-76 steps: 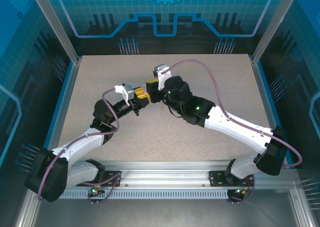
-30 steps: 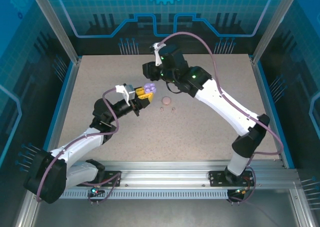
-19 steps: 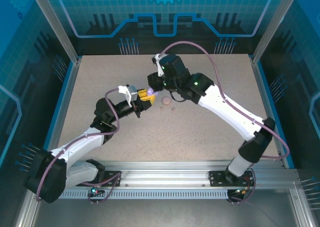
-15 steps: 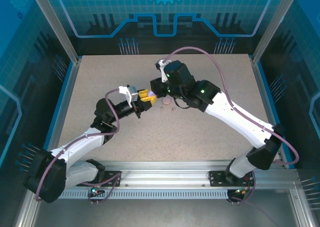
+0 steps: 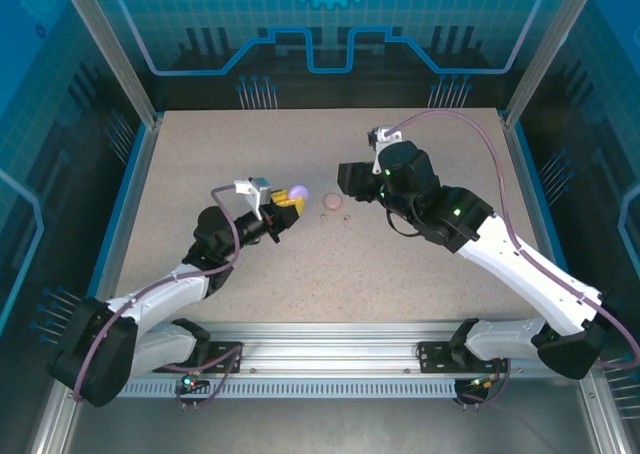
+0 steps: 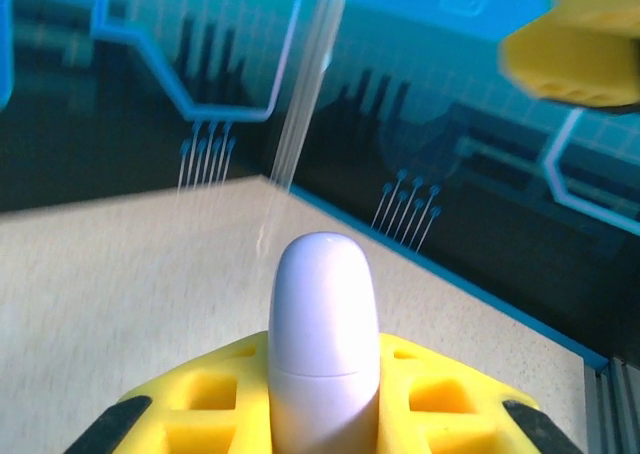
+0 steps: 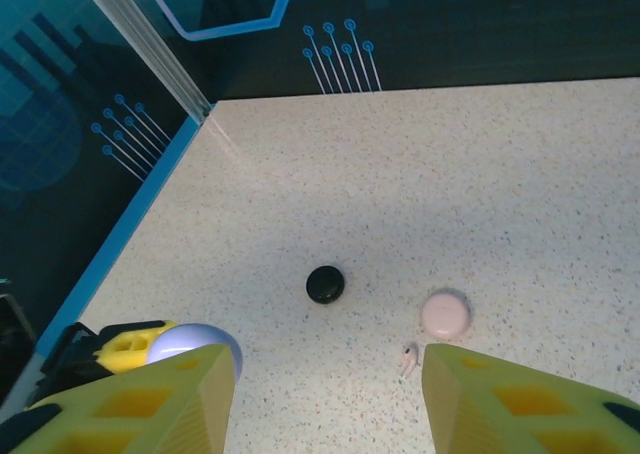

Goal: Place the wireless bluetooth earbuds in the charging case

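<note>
At the left of the overhead view, the left gripper (image 5: 288, 204) reaches toward the middle of the speckled table (image 5: 400, 284). It is clamped tight on the lilac charging case (image 5: 299, 193) and holds it clear of the surface. In the left wrist view that case (image 6: 323, 314) is closed and seen edge on, a rounded capsule with a fine seam across it. It stands upright between the two yellow lattice fingers (image 6: 170, 414), one pressed against each side. Just right of it in the overhead view a closed pale pink round case (image 5: 330, 204) rests on the table. Just beside that case, on its near side, lie two tiny pale pink earbuds (image 5: 346, 217), outside any case. The right wrist view shows the left earbud (image 7: 408, 357) close by the pink case (image 7: 445, 314), though whether the two touch cannot be told. A black round case (image 7: 325, 284) lies flat on the table a little apart from the pink one, on its left in that view. The right gripper (image 7: 328, 389) hangs above the table with its yellow fingers spread apart and nothing between them. It touches neither the earbuds nor the pink case below.
</note>
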`<state>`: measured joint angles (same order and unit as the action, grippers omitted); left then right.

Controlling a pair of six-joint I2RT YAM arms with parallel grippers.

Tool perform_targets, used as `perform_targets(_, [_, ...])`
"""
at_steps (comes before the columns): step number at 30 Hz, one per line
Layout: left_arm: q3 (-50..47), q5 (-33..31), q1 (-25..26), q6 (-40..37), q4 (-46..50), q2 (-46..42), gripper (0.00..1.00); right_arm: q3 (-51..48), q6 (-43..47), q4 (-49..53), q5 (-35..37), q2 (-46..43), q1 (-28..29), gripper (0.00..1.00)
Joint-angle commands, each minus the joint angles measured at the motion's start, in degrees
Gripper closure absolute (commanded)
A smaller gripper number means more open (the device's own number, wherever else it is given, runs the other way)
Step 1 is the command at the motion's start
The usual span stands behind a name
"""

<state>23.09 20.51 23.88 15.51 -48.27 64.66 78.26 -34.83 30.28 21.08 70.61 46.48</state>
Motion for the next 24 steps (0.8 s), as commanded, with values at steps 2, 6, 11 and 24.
perform_targets(2, [-2.27,-4.38,-0.36,10.82,8.73,-0.26,1.0,-7.03,-4.34,-1.43,1.47,0.48,-0.19,0.45])
perform_targets(6, [-4.72,-3.84,-0.32,14.88,14.08,1.13,1.0,-12.16,-7.24,-3.75,0.88,1.51,0.05,0.43])
perform_targets(11, [-7.83,-3.27,-0.32,16.95,15.63,4.32,0.99,-13.66,-8.61,-3.97,1.62,4.58,0.84,0.4])
perform_targets(24, [-9.39,0.13,-0.5,15.78,8.3,18.6,0.87,-10.76,-9.07,-2.03,3.66,11.04,1.82,0.36])
